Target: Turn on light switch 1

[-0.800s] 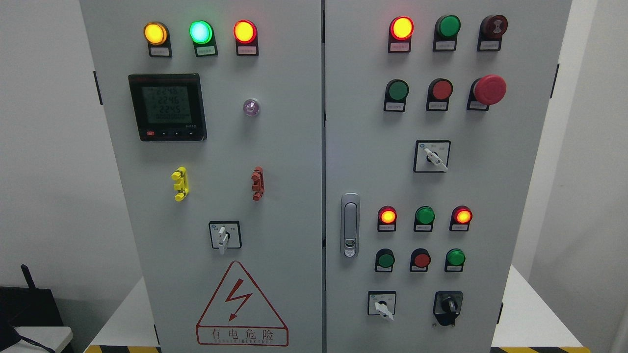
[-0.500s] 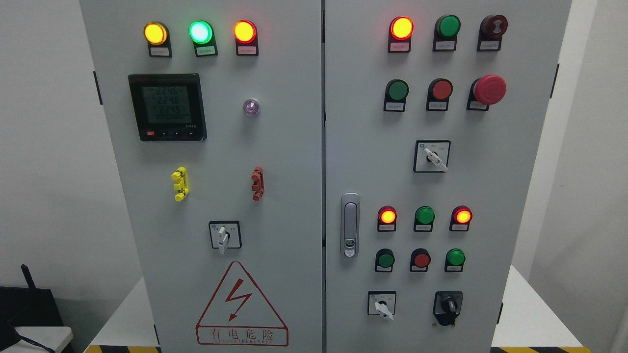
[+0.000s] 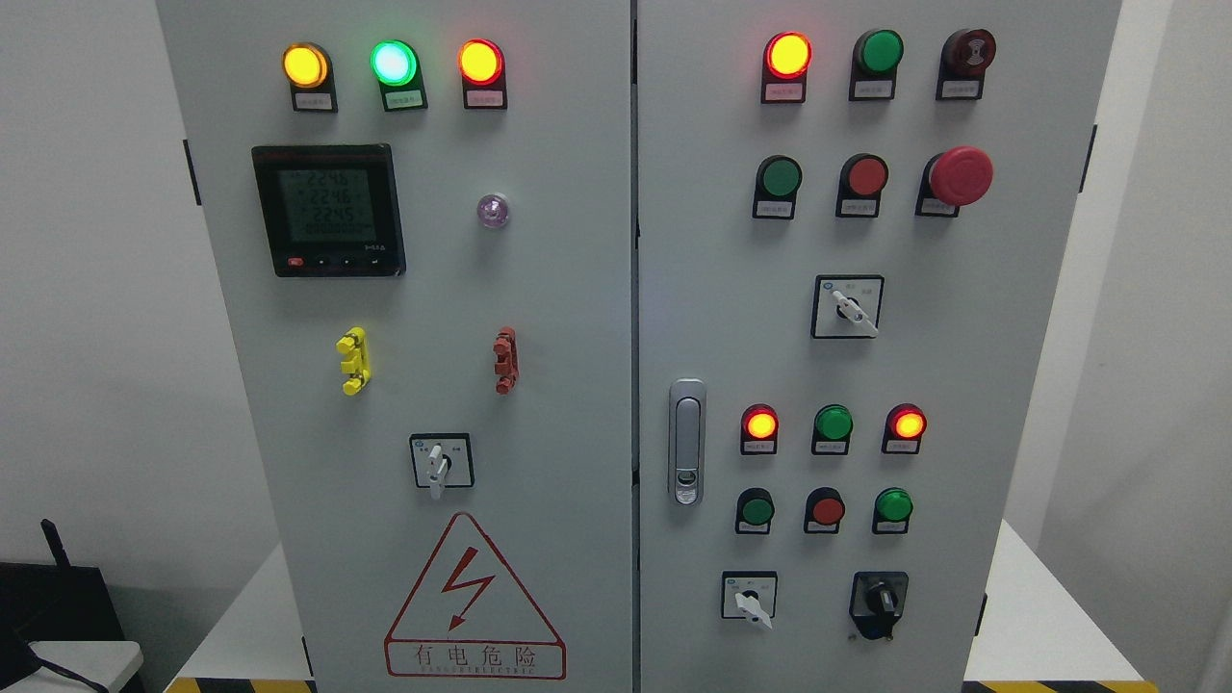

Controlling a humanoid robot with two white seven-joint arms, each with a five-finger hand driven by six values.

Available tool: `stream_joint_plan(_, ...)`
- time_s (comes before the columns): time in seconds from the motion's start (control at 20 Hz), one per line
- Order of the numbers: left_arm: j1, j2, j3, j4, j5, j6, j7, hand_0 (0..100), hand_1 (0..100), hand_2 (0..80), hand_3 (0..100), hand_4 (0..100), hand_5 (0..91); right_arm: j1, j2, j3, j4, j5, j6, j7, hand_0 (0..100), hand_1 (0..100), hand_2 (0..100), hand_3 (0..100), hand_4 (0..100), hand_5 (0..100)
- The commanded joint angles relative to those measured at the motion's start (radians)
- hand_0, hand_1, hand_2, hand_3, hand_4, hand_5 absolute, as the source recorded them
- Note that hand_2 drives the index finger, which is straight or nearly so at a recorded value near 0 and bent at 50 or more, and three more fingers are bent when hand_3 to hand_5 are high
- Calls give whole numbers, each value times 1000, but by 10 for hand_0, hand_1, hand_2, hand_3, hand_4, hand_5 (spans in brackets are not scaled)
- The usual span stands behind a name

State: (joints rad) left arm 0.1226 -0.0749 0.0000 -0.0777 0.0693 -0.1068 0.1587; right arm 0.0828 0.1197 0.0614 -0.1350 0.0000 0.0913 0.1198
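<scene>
Neither hand was in view, so their state couldn't be told; nothing had changed on the cabinet (image 3: 539, 289), switches untouched.

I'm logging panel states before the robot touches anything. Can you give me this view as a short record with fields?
scene: grey two-door cabinet, seen from the front
left door top lamps: yellow, green, red, all lit
left door: meter, lit display; selector switch; warning triangle
right door top: red lamp lit; green one unlit
emergency stop: red mushroom button, right door
door handle: right door's left edge
robot hands: none in view
switch 1: labels too small to read
</scene>
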Motion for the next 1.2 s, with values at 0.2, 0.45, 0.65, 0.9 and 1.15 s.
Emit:
stream_joint_plan(0.2,100,10,185,-234,-66,-2,-2,430,21,0,0,0,0,0,0,0,0,-17,-1,0,120,389,0,0,0,0)
stream_joint_plan(0.45,160,29,317,-395,-134,-53,-2,429,37,0,0,24,0,0,0,0,0,-17,-1,0,120,389,0,0,0,0)
stream_joint_plan(0.65,173,41,365,-491,-134,-111,1,438,59,0,0,51,0,0,0,0,0,-17,-1,0,120,389,0,0,0,0)
stream_joint_plan(0.9,180,43,423,-695,-135,-109,-8,452,59,0,7,54,0,0,0,0,0,-17,-1,0,120,389,0,0,0,0)
stream_joint_plan(1.15,175,43,468,-916,-135,-109,-36,456,54,0,50,99,0,0,0,0,0,-17,-1,0,120,389,0,0,0,0)
